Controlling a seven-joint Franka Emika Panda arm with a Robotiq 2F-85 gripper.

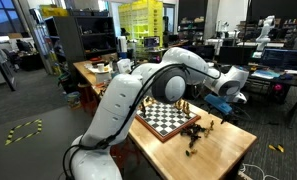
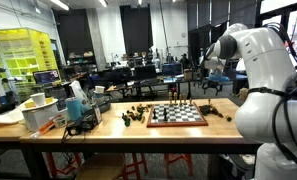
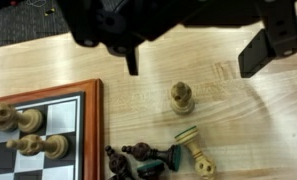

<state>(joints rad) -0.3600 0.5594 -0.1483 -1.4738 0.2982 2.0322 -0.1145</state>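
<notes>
My gripper hangs apart and empty, nothing lifted yet, with the upright pale wooden chess piece below it.

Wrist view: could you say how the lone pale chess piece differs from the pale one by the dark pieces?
The lone piece stands upright; the other pale piece lies toppled. The lone piece is isolated; the other adjoins dark pieces. Both sit off the chessboard.
</notes>
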